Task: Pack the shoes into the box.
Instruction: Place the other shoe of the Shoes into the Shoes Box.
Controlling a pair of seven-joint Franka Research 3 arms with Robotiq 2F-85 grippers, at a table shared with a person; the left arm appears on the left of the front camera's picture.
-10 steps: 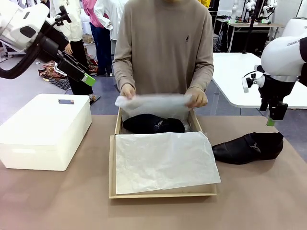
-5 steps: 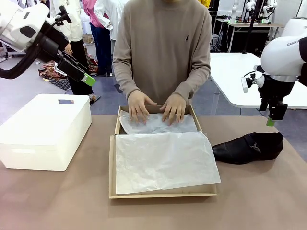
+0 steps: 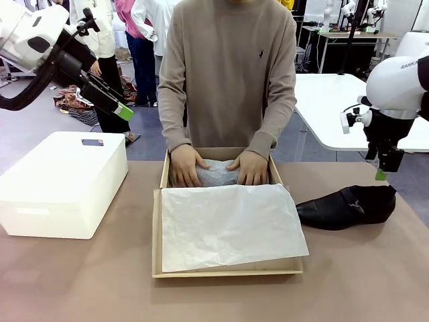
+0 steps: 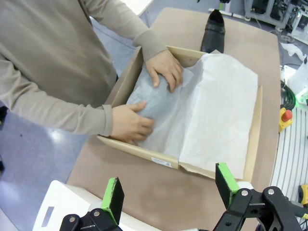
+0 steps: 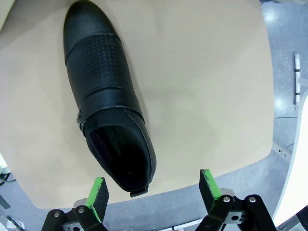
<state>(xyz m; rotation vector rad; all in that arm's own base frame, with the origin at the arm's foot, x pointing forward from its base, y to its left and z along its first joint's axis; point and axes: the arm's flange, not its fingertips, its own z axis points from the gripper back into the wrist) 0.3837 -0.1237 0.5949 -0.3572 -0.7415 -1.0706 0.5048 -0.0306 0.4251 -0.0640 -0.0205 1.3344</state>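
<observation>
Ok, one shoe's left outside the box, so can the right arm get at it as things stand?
Probably yes: the right arm's jaws hang open just above the shoe, with nothing between them.

The brown table (image 3: 375,268) carried three things. A white bin (image 3: 60,181) sat at its left end and the open cardboard box (image 3: 228,272) in the middle. One black shoe (image 3: 348,206) stood just right of the box, toe towards it.

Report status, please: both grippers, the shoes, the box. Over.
Left gripper open, empty, held high. Right gripper open, above one shoe lying on table right of box. Person's hands press tissue inside box: wait.
</observation>
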